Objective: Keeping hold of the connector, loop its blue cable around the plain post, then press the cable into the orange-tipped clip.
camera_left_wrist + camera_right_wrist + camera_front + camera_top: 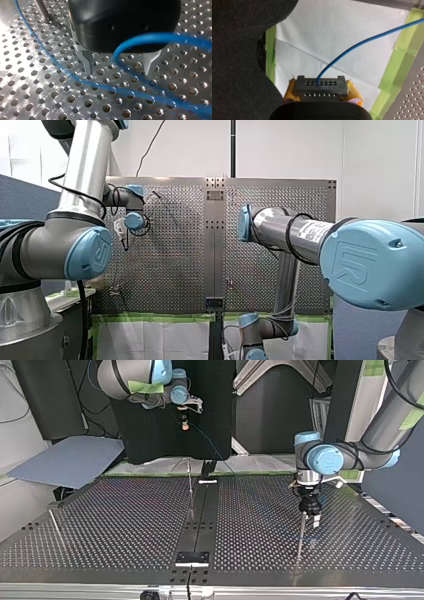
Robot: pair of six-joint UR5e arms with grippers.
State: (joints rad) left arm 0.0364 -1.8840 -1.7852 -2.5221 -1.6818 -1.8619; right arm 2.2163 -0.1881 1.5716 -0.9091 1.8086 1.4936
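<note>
My right gripper (320, 93) is shut on the grey connector (320, 86), which sits between its yellow pads (290, 91). The blue cable (362, 42) leaves the connector and runs off toward the table. In the top view my right gripper (185, 422) hangs high beyond the table's far edge, with the cable (207, 442) dropping from it. My left gripper (118, 72) stands open just above the perforated table, its metal fingers (87, 62) either side of the blue cable (140, 38), which arcs in front of it and trails across the holes. My left gripper (311, 521) hovers by a thin plain post (300, 537).
A second thin post (190, 487) stands near the table's centre strip (200, 520), and a short post stands at the top view's left. Green tape and white sheeting (332, 40) border the table's far edge. A post base (42, 10) shows beside my left gripper.
</note>
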